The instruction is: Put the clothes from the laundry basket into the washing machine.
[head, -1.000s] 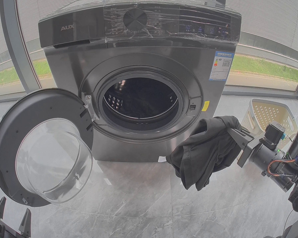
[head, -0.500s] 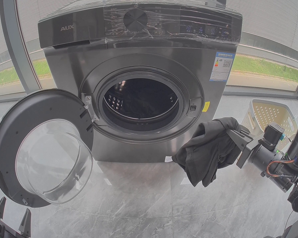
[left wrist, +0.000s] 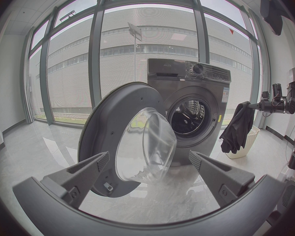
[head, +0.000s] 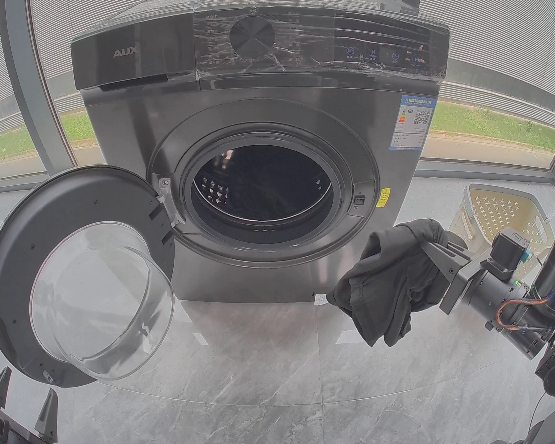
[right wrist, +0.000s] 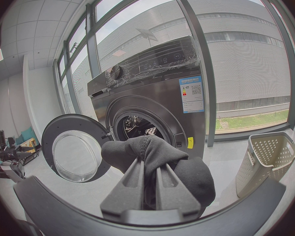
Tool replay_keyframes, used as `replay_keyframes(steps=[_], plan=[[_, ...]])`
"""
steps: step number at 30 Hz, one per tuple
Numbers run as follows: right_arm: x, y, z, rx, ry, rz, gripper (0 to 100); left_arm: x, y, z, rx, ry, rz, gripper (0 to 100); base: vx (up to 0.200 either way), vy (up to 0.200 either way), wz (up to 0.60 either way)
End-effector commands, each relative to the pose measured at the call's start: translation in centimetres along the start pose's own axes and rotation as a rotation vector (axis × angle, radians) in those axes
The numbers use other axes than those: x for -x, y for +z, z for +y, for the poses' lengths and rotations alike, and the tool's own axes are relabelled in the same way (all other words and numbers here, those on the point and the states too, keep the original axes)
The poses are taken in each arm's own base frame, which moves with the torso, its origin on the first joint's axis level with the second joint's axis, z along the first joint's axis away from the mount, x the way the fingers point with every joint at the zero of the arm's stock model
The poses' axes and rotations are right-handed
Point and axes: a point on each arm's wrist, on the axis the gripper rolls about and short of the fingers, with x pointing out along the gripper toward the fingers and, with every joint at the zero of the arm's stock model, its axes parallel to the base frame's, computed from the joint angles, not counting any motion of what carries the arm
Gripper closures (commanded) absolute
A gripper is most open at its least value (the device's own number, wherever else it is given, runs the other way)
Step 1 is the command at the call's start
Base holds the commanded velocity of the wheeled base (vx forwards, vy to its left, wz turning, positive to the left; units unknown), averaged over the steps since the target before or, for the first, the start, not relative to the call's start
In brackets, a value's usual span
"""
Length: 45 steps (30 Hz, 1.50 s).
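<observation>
Head view showed the right claw clamped on a dark garment hanging between washer and basket, its folds swung nearer the claw than a second before, while the left claw gaped.

Left tool: low at the near left, tips pointing up and forward, fingers spread wide apart.
Right arm: reaches forward from the far right, wrist about level, aimed inward.
Right tool: fingers pressed together, pinching a dark cloth that hangs below.
</observation>
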Motion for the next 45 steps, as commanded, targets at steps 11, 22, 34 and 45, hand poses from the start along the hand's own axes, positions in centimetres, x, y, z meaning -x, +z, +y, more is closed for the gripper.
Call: replay_keyframes(steps=[11, 22, 34, 45], plan=[[0.0, -0.1, 0.2, -0.003, 0.007, 0.004, 100, 0.0, -0.5, 0.0, 0.001, 0.002, 0.000, 0, 0.000, 0.000, 0.00], [0.0, -0.1, 0.4, -0.003, 0.015, 0.005, 100, 0.0, -0.5, 0.0, 0.001, 0.001, 0.000, 0, 0.109, 0.000, 0.00], [0.0, -0.4, 1.7, 0.003, 0.074, 0.017, 100, 0.0, -0.5, 0.0, -0.019, -0.001, 0.001, 0, 0.000, 0.000, 0.00], [-1.4, -0.6, 5.0, -0.038, 0.198, 0.022, 100, 0.0, -0.5, 0.0, -0.027, -0.004, 0.001, 0, 0.000, 0.000, 0.00]])
